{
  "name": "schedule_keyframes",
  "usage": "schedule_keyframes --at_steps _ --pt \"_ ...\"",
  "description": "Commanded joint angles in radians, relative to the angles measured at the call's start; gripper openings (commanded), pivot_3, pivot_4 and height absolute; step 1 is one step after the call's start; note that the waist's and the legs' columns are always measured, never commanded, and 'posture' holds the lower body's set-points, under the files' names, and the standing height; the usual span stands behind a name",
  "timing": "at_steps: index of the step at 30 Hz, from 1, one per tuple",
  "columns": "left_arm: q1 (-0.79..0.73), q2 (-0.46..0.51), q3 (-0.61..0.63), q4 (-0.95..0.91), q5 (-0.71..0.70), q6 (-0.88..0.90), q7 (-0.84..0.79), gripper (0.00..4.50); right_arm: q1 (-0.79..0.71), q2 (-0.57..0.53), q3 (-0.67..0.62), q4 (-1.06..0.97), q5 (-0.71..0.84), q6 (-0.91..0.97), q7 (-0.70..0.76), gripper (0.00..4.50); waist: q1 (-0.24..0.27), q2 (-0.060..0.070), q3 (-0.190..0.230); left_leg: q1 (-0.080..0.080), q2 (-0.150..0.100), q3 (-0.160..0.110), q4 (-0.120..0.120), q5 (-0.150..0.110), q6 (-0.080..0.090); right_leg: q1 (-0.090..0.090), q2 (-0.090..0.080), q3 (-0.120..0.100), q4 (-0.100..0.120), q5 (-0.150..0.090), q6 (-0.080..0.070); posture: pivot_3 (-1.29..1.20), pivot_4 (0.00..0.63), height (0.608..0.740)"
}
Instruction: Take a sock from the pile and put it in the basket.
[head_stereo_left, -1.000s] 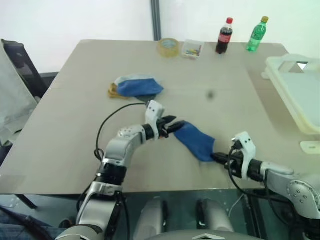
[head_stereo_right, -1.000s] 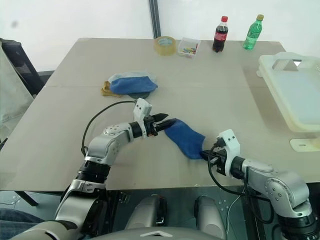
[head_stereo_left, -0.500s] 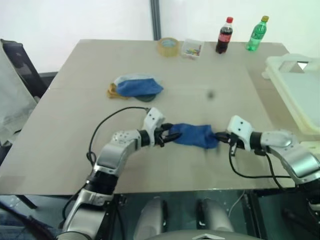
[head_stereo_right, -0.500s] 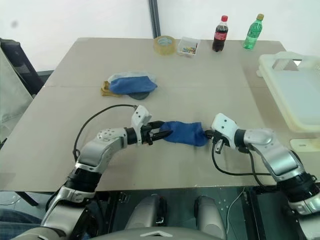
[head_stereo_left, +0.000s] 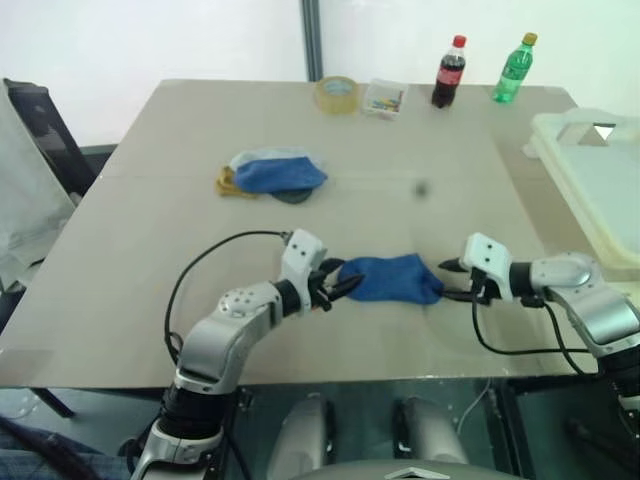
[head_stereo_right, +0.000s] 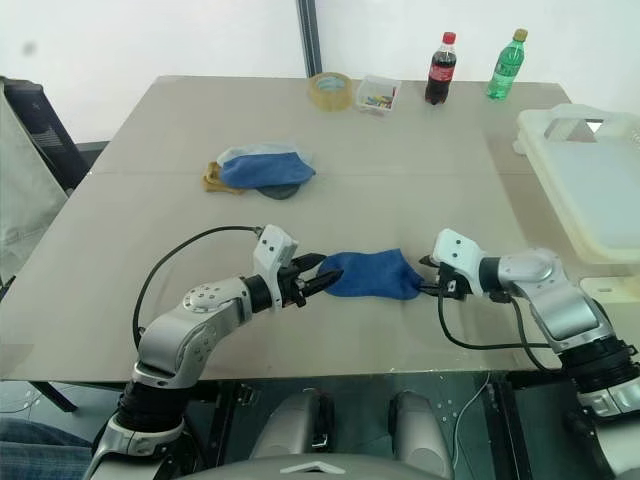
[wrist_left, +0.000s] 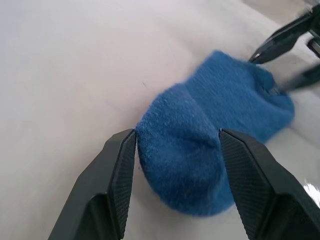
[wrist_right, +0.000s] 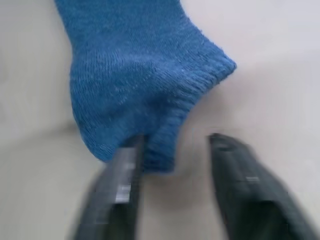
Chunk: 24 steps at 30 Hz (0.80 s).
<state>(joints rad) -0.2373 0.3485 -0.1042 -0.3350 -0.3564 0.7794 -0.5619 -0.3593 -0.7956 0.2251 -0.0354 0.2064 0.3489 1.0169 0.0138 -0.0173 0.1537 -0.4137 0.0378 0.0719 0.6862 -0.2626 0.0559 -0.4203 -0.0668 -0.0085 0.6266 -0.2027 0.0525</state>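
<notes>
Cutting across the right edge of the head views, the large cream-white rectangular plastic basket (head_stereo_right: 585, 175) showed its left rim, much of its floor and its far handle cut-out, the rest out of frame. Hard to read in the right wrist view were the right claw's fingers (wrist_right: 125, 185), smeared by motion; one lay against the cuff of the royal blue knitted sock (head_stereo_left: 392, 278) and the other stood apart from it, so the right claw (head_stereo_left: 452, 281) was spread and no longer gripping. The left claw (head_stereo_left: 337, 285) had its jaws set on either side of the sock's toe end, part open and not squeezing it. The sock lay flat on the beige worktop (head_stereo_left: 150, 230), stretched between the two claws, well apart from the basket. The pile (head_stereo_left: 272, 174), a small heap with blue on top and pale grey, mustard yellow and dark grey-green showing at its edges, sat farther back on the worktop.

Along the far edge stood a roll of tan tape (head_stereo_left: 337, 93), a small clear box (head_stereo_left: 384, 97), a dark cola bottle (head_stereo_left: 449, 72) and a green bottle (head_stereo_left: 513, 68), before a white wall.

A second earlier the sock had slanted, pinched shut at its cuff by the right claw; since then it had swung level and the right claw had let go.
</notes>
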Motion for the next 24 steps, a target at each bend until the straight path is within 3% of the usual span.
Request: schedule_keyframes --at_steps 1,6,9,11,15,21,24 --pt "-0.022 0.004 0.015 -0.013 -0.003 -0.028 0.006 2.82 0.032 -0.05 -0.075 -0.093 0.044 0.074 0.023 3.52 0.002 0.0 0.0 0.0 0.0 0.0 0.0 0.0 0.0 0.0 0.0 0.0 0.0 0.0 0.0 0.0 0.15 0.74" --pt "-0.009 0.042 0.032 -0.038 -0.037 -0.06 -0.057 2.82 0.077 -0.071 -0.193 -0.174 0.126 0.129 0.018 3.52 -0.001 0.0 0.0 -0.001 0.0 0.0 0.0 0.0 0.0 0.0 0.0 0.0 -0.001 0.0 0.0 0.0 0.15 0.74" --pt "-0.015 0.079 0.095 -0.058 -0.146 -0.028 -0.147 2.82 0.106 -0.053 -0.301 -0.241 0.217 0.137 0.012 3.52 0.0 0.0 0.0 -0.001 0.001 0.0 0.0 0.0 0.0 -0.001 0.0 0.0 0.0 0.0 0.0 0.0 0.15 0.74" --pt "-0.062 0.081 0.129 -0.011 -0.148 -0.067 -0.144 2.82 0.126 -0.034 -0.337 -0.273 0.246 0.13 -0.001 3.52 0.0 0.0 0.0 0.0 0.001 0.0 0.0 0.0 0.0 0.0 0.0 0.0 0.0 0.0 0.0 0.0 0.15 0.74" --pt "-0.208 0.056 0.154 0.146 -0.093 -0.166 -0.1 2.82 0.143 0.028 -0.386 -0.346 0.35 0.189 -0.049 3.52 0.004 0.0 0.0 0.0 0.0 -0.001 0.0 0.0 0.0 0.0 0.0 -0.001 0.0 0.0 0.0 0.0 0.15 0.74" --pt "-0.463 0.029 0.065 0.636 0.191 -0.493 0.061 2.82 0.108 0.077 -0.443 -0.399 0.484 0.27 -0.118 3.52 0.002 -0.001 0.001 -0.001 -0.002 0.0 0.0 0.0 0.0 0.001 0.0 -0.001 -0.001 0.0 0.001 0.0 0.15 0.74" --pt "-0.542 0.009 0.047 0.837 0.268 -0.623 0.109 2.82 0.106 0.074 -0.445 -0.41 0.498 0.286 -0.145 3.52 0.001 -0.001 0.001 -0.001 -0.002 0.0 0.0 0.0 0.0 0.001 0.0 -0.001 -0.001 0.002 0.004 0.0 0.15 0.74"
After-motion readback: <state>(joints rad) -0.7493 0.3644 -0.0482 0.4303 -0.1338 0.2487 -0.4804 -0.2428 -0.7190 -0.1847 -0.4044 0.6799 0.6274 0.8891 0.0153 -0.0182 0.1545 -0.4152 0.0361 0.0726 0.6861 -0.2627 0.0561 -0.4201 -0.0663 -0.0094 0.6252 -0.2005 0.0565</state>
